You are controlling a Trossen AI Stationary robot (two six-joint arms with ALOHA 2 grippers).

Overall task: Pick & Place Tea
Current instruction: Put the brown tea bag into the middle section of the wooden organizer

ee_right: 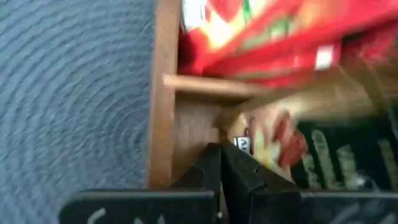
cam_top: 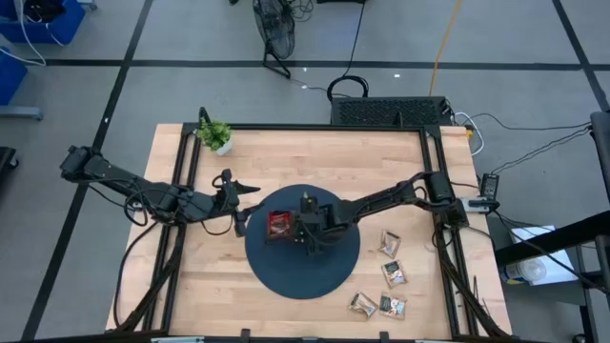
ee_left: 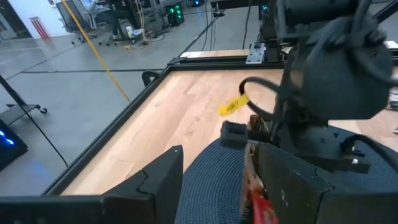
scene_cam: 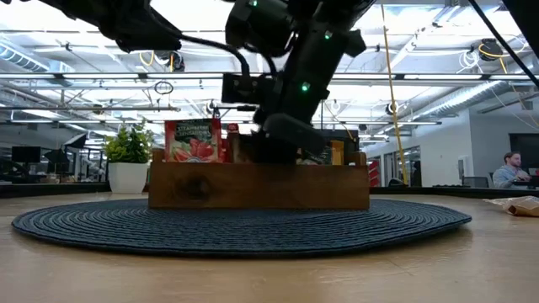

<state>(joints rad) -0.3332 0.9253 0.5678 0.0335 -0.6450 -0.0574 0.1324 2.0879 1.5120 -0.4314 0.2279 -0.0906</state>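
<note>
Small flat red tea sachets point(scene_cam: 192, 140) stand upright in the brown wooden tray point(scene_cam: 253, 187) on the round dark mat point(cam_top: 329, 272). The right gripper point(ee_right: 224, 163), fingers pressed together, reaches into the tray; the left gripper point(cam_top: 238, 205) waits open, just left.

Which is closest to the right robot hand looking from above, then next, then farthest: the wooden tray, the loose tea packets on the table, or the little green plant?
Right gripper, high view:
1. Wooden tray: right under it, on the round dark mat.
2. Loose tea packets: on the bare table, on the right arm's side.
3. Little green plant: far corner, on the left arm's side.
</note>
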